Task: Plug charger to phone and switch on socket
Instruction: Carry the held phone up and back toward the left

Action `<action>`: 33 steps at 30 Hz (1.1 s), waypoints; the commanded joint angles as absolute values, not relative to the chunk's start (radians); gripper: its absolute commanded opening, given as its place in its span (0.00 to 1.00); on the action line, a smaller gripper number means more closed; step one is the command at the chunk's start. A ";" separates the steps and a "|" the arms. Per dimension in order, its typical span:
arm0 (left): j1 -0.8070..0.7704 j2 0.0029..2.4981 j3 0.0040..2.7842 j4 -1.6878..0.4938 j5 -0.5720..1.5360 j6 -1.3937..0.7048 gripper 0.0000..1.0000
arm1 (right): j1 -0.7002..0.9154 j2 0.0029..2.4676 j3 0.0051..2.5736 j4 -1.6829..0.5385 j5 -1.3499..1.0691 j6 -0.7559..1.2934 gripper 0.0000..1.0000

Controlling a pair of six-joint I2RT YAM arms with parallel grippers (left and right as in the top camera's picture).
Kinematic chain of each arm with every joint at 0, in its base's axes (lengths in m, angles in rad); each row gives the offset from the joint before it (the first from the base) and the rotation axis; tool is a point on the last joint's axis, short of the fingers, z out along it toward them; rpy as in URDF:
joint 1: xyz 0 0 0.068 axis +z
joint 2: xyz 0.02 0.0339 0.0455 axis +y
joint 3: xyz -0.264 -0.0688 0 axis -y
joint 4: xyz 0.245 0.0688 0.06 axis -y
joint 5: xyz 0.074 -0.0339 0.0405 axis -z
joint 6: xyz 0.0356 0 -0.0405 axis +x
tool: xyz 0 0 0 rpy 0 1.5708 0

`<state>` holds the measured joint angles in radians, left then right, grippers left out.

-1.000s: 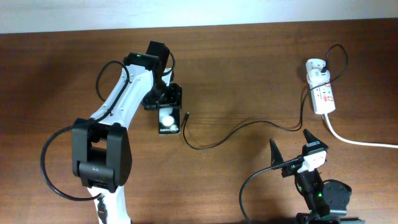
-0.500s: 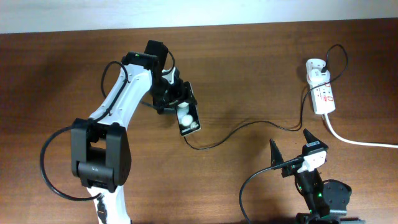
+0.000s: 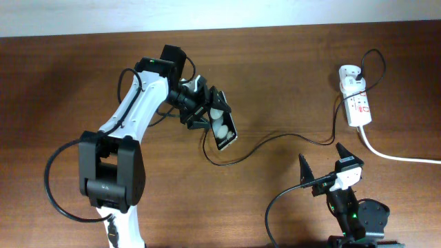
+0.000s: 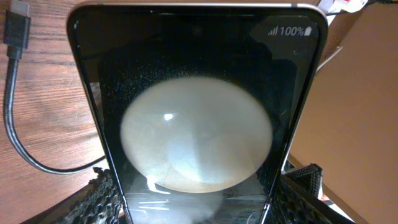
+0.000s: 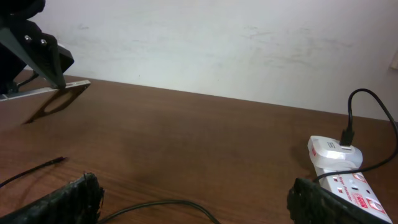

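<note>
The phone point(image 3: 224, 129) is up off the table point(image 3: 275, 62), near the middle and a little to the left. It is tilted with its face turned partly upward, and the left fingers point(image 4: 303, 186) grip it by its two long edges near one end. In the left wrist view the dark glass fills nearly everything, showing a large pale round shape, with signal bars and "100%" in the top corner. From the right wrist view the phone shows as a thin slab seen edge-on, with its shadow on the wood below.

The charger point(image 3: 275, 138) is a thin black cable lying loose on the table. Its plug tip point(image 4: 17, 15) rests on the wood just beside the phone's far corner and is not in the phone. From there the cable loops under the phone's free end and wanders right to the white adapter point(image 3: 349, 74), which is plugged into the far end of the socket point(image 3: 358, 103). The socket lies near the table's right edge, and I cannot tell how its red-marked switches are set. A thick white cord point(image 3: 393, 156) leaves its near end and runs off to the right.

The right fingers point(image 5: 68, 199) are spread wide and hold nothing. They sit at the near right of the table, well apart from the phone, facing the socket and a pale wall point(image 5: 199, 43).
</note>
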<state>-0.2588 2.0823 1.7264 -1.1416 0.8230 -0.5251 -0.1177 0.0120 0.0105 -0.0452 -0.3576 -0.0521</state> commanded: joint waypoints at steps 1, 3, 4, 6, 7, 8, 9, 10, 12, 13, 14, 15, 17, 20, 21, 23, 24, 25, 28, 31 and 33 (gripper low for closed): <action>-0.253 2.085 1.755 -1.146 0.947 -0.538 0.00 | -0.110 0.006 0.006 -0.050 -0.366 -0.045 0.99; -0.252 2.085 1.755 -1.146 1.048 -0.539 0.00 | -0.110 0.006 0.006 -0.050 -0.366 -0.045 0.99; -0.252 2.085 1.755 -1.146 1.092 -0.539 0.00 | -0.110 0.006 0.006 -0.050 -0.366 -0.045 0.99; -0.252 2.085 1.755 -1.147 1.184 -0.558 0.00 | -0.110 0.006 0.006 -0.050 -0.366 -0.045 0.99; -0.252 2.085 1.755 -1.146 1.187 -0.583 0.00 | -0.110 0.006 0.006 -0.050 -0.366 -0.045 0.99; -0.252 2.085 1.755 -1.146 1.190 -0.610 0.00 | -0.110 0.006 0.006 -0.050 -0.366 -0.045 0.99; -0.252 2.085 1.755 -1.146 1.190 -0.618 0.00 | -0.110 0.006 0.006 -0.050 -0.366 -0.045 0.99; -0.252 2.085 1.755 -1.146 1.190 -0.618 0.00 | -0.110 0.006 0.006 -0.050 -0.366 -0.045 0.99; -0.252 2.085 1.755 -1.146 1.190 -0.618 0.00 | -0.110 0.006 0.006 -0.050 -0.366 -0.045 0.99; -0.252 2.085 1.755 -1.147 1.190 -0.618 0.00 | -0.110 0.006 0.006 -0.050 -0.366 -0.045 0.99; -0.252 2.085 1.755 -1.147 1.192 -0.618 0.00 | -0.110 0.006 0.006 -0.050 -0.366 -0.045 0.99; -0.252 2.085 1.755 -1.147 1.221 -0.619 0.00 | -0.110 0.006 0.006 -0.050 -0.366 -0.045 0.99; -0.252 2.085 1.755 -1.148 1.271 -0.619 0.00 | -0.110 0.006 0.006 -0.050 -0.366 -0.045 0.99; -0.252 2.085 1.755 -1.147 1.276 -0.619 0.00 | -0.110 0.006 0.006 -0.050 -0.366 -0.045 0.99; -0.252 2.085 1.755 -1.145 1.276 -0.624 0.00 | -0.110 0.006 0.006 -0.050 -0.366 -0.045 0.99; -0.252 2.085 1.755 -1.145 1.276 -0.668 0.00 | -0.110 0.006 0.006 -0.050 -0.366 -0.045 0.99; -0.252 2.085 1.755 -1.134 1.276 -0.704 0.00 | -0.110 0.006 0.006 -0.050 -0.366 -0.045 0.99; -0.252 2.085 1.755 -1.134 1.276 -0.740 0.00 | -0.110 0.006 0.006 -0.050 -0.366 -0.045 0.99; -0.249 2.085 1.755 -1.114 1.276 -0.827 0.00 | -0.110 0.006 0.006 -0.050 -0.366 -0.045 0.99; -0.217 2.085 1.755 -1.111 1.277 -0.892 0.00 | -0.110 0.006 0.006 -0.050 -0.366 -0.045 0.99; -0.189 2.085 1.755 -1.111 1.277 -0.908 0.00 | -0.110 0.006 0.006 -0.050 -0.366 -0.045 0.99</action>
<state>-0.2272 2.0823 1.7264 -1.1133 1.2243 -0.8547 -0.1177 0.0120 0.0105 -0.0452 -0.3573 -0.0513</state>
